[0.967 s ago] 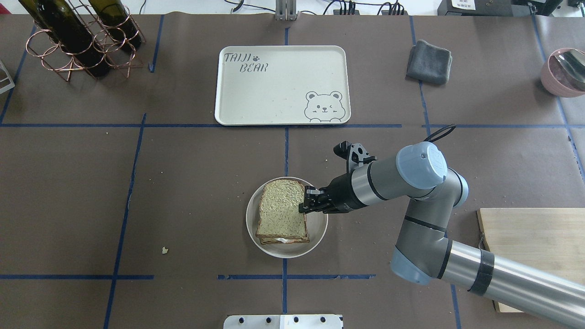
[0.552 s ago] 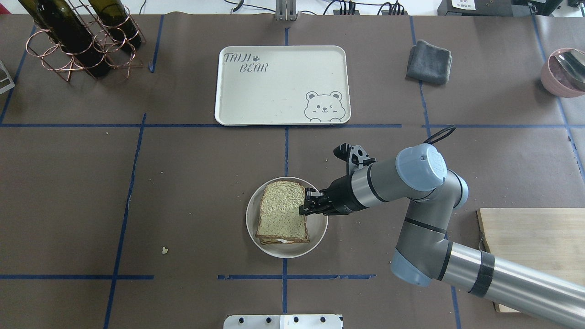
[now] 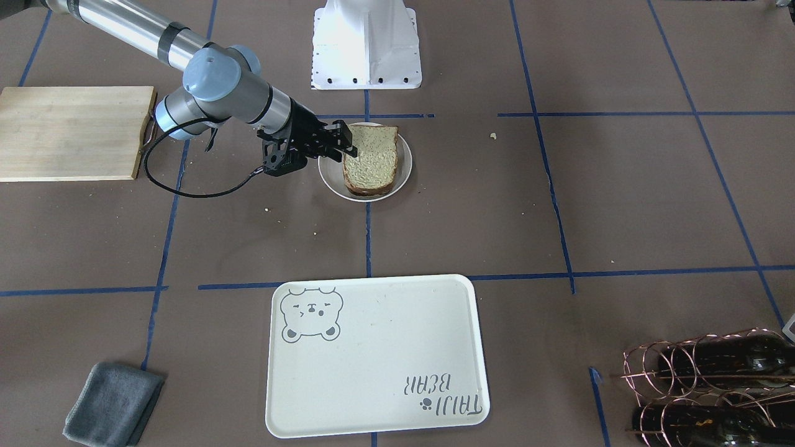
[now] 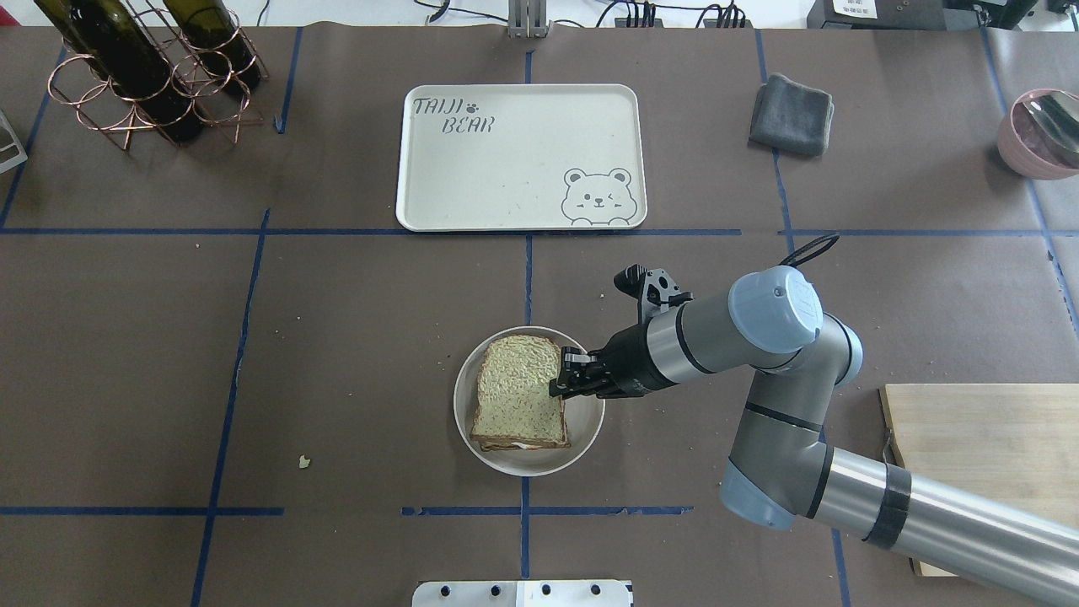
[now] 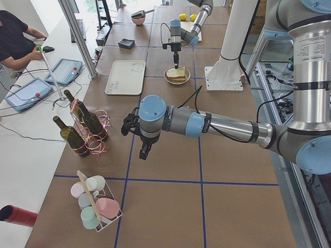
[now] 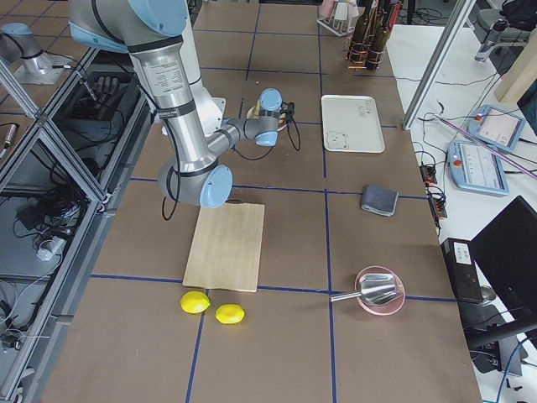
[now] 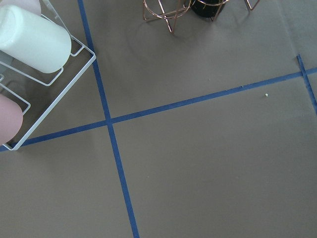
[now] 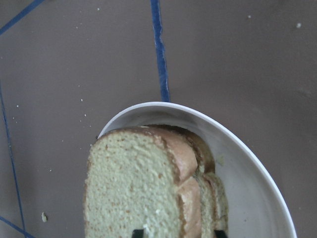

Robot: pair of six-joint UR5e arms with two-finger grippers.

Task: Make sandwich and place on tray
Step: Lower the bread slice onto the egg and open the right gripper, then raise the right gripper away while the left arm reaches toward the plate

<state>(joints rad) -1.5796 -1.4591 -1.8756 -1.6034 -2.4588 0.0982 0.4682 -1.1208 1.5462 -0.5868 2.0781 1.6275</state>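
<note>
The sandwich (image 4: 518, 392), two speckled bread slices with a sliver of white egg at its near edge, lies on a round whitish plate (image 4: 582, 430) near the table's middle. My right gripper (image 4: 558, 375) is at the sandwich's right edge, open. In the right wrist view its two fingertips straddle the stacked slices (image 8: 138, 188) at the bottom edge. The cream tray (image 4: 514, 160) with the bear drawing lies bare beyond the plate. My left gripper (image 5: 144, 154) hangs over bare table far to the left, and I cannot tell whether it is open or shut.
A copper rack with wine bottles (image 4: 143, 67) stands at the far left. A folded grey cloth (image 4: 791, 114) and a pink bowl (image 4: 1041, 135) are at the far right. A wooden cutting board (image 4: 986, 447) lies near right. A mug rack (image 7: 29, 49) is under the left wrist.
My right gripper has opened a little at the sandwich's right edge. The sandwich's far edge has settled slightly. Nothing else moved.
</note>
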